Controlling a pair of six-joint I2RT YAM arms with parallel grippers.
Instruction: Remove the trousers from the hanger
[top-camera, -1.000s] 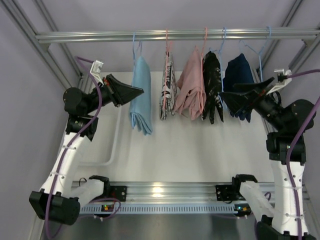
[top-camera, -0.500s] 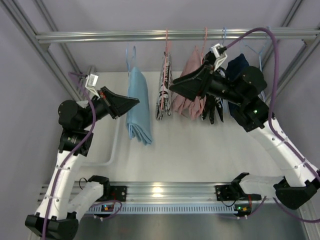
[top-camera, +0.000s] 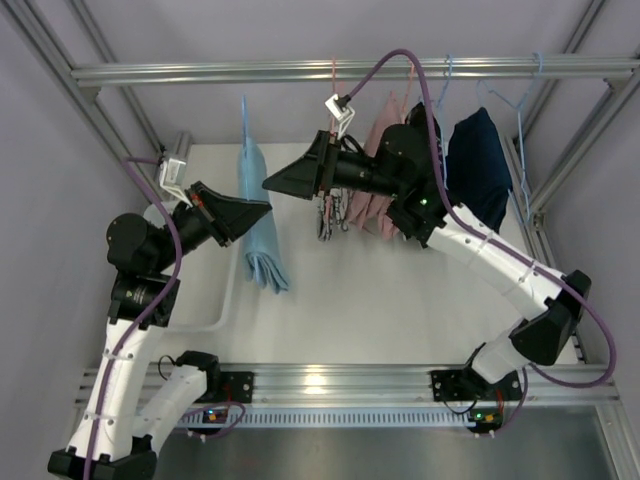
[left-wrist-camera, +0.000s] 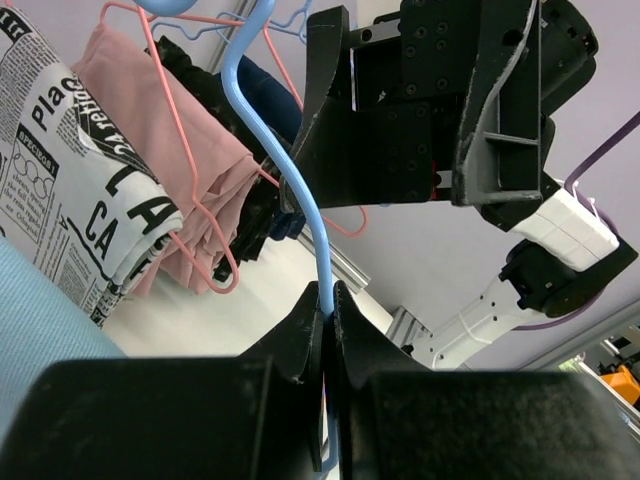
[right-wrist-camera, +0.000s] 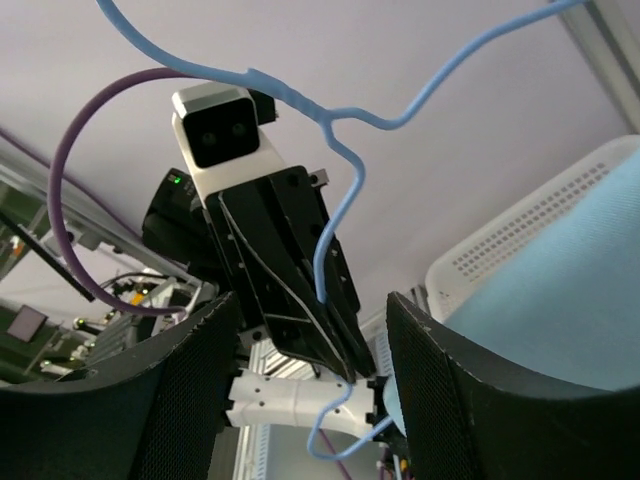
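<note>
The light blue trousers (top-camera: 260, 225) hang folded over a blue hanger (top-camera: 243, 125) whose hook sits just below the rail (top-camera: 200, 72). My left gripper (top-camera: 266, 207) is shut on that hanger's wire (left-wrist-camera: 322, 262), beside the blue cloth (left-wrist-camera: 40, 330). My right gripper (top-camera: 268, 186) reaches in from the right, open, its fingers (right-wrist-camera: 200, 390) on either side of the hanger wire (right-wrist-camera: 340, 215) without touching it. The newsprint trousers (left-wrist-camera: 70, 170) and the pink trousers (left-wrist-camera: 170, 135) hang on pink hangers, partly hidden behind the right arm in the top view.
A dark navy garment (top-camera: 480, 165) hangs on a blue hanger at the rail's right end. A white perforated basket (right-wrist-camera: 545, 215) lies under the blue trousers; its rim (top-camera: 232, 290) shows at the table's left. Slanted frame posts (top-camera: 110, 130) flank both sides.
My right arm has swung from the far right across to the blue hanger, its jaws narrowing. My left gripper has carried the hanger and blue trousers left and down off the rail.
</note>
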